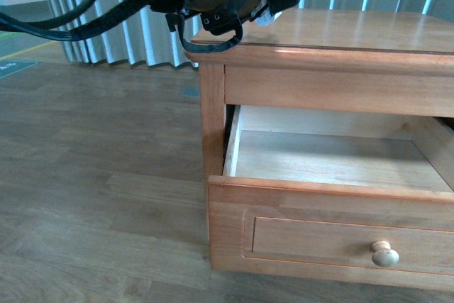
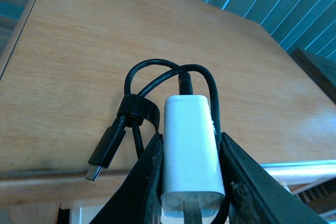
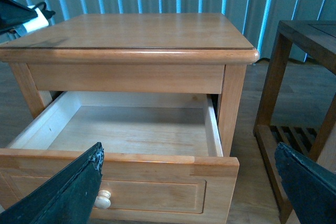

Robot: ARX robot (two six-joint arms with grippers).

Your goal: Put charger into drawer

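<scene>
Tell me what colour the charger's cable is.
Black: the cable on the charger shows best in the left wrist view.

The charger (image 2: 191, 166) is held in the left gripper (image 2: 190, 139) above the cabinet top (image 1: 355, 30); beneath that top, the drawer (image 1: 326, 193) is seen pulled out.

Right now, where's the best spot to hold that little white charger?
Grip the charger across its white block's flat long sides, coming from the prong end as the left gripper does; the black cable loops loosely off the far end.
</scene>
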